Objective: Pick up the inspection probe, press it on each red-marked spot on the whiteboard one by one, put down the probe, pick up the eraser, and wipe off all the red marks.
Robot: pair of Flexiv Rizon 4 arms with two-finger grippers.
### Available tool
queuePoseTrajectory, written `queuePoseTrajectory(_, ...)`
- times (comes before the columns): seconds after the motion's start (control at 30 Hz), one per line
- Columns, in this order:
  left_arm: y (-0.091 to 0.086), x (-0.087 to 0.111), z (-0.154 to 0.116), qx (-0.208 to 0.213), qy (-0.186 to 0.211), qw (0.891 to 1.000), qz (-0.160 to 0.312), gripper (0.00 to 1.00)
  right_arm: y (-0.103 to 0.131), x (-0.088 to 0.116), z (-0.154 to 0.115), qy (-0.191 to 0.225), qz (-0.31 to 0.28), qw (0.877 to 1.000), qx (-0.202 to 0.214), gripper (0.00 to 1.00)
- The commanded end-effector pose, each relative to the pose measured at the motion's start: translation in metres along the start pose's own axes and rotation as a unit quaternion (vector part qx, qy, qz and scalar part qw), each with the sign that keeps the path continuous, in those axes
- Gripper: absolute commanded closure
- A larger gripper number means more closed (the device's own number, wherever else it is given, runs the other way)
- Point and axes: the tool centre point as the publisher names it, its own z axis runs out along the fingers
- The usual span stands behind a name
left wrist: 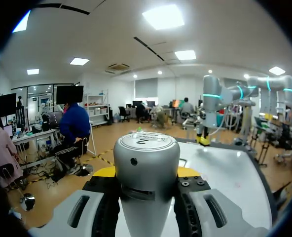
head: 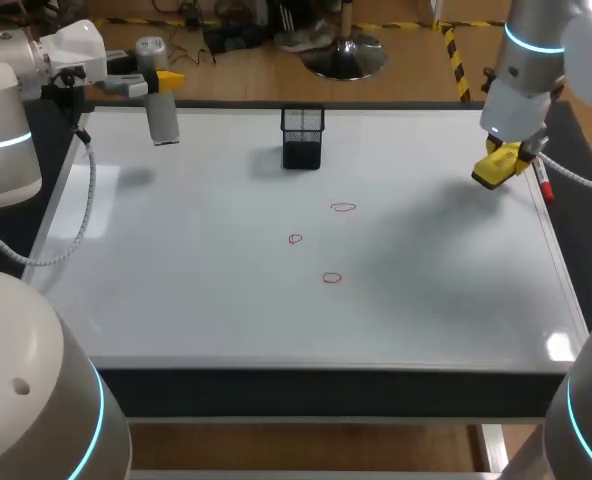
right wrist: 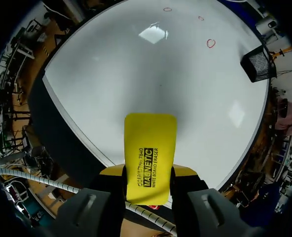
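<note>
Where the table spreads out below both arms, the whiteboard (head: 176,290) covers nearly all of it. My left arm comes in at the far left corner, and the left gripper (head: 161,80) lies level there, clamped from 2 sides on the inspection probe (head: 162,115). The probe is a grey cylinder whose long axis stands close to upright. 1 rounded end points up and the other points down at the board's far left corner, and it is held clear of the surface. In the left wrist view the left gripper (left wrist: 146,172) has the probe (left wrist: 146,163) between its yellow tips, with the labelled cap facing up.

My right arm comes down at the far right. The right gripper (head: 506,160) is closed on the yellow eraser (head: 496,168), which hangs over the board near its right edge. The eraser's long axis runs across the fingers and lies about level with the board. In the right wrist view the eraser (right wrist: 150,148) juts out sideways from the right gripper (right wrist: 148,170), gripped at its near end.

A black mesh holder (head: 302,137) stands at the far middle of the board. A red marker (head: 544,185) lies on the right rim, just beside the eraser.

3 small red rings sit near the middle, the 1st (head: 343,207) farthest, the 2nd (head: 295,239) nearer and leftward, the 3rd (head: 332,278) nearest
</note>
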Motion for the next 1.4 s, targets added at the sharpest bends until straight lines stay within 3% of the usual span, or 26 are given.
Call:
queuePoseTrajectory(0.03,0.000,0.000,0.000,0.001,-0.001,1.000,0.000,1.00,0.000,0.003,-0.001,-0.001,-0.001,1.000,0.002,1.00)
queuePoseTrajectory(1.2,0.000,0.000,0.000,0.001,-0.001,1.000,0.000,1.00,0.000,0.003,-0.001,-0.001,-0.001,1.000,0.002,1.00)
queuePoseTrajectory(1.4,-0.005,0.037,0.004,0.000,0.013,1.000,0.017,1.00,0.000,0.003,-0.001,-0.001,-0.001,1.000,0.002,1.00)
